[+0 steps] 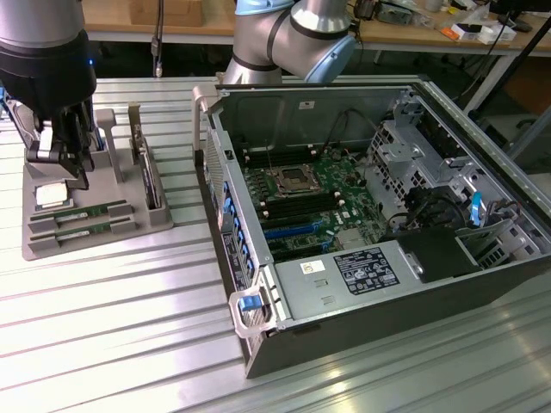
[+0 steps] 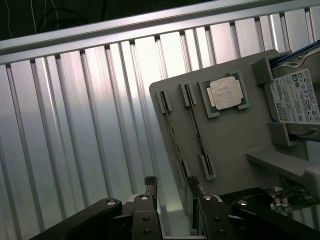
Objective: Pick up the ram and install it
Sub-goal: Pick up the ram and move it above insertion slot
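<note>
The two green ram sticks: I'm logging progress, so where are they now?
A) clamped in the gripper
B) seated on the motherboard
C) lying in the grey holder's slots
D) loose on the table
C: both ram sticks lie in slots of the grey holder; the open gripper above it holds nothing.
</note>
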`<move>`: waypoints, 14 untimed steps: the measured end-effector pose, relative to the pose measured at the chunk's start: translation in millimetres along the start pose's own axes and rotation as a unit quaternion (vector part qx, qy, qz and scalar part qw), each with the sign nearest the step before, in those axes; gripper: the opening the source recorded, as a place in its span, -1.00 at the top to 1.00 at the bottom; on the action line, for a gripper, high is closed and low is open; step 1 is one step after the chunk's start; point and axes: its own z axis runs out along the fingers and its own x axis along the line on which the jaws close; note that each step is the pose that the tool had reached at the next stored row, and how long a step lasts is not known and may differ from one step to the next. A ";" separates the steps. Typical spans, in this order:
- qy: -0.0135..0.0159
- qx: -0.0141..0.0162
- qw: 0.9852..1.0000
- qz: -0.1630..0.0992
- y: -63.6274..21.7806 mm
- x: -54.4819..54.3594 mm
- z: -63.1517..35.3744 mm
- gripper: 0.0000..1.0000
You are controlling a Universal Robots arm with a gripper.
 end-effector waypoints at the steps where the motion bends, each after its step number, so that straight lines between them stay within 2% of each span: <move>1: 0.000 0.000 1.000 0.000 0.0 0.0 0.9 0.28; 14: 0.000 0.000 1.000 0.000 -0.6 0.0 10.7 0.28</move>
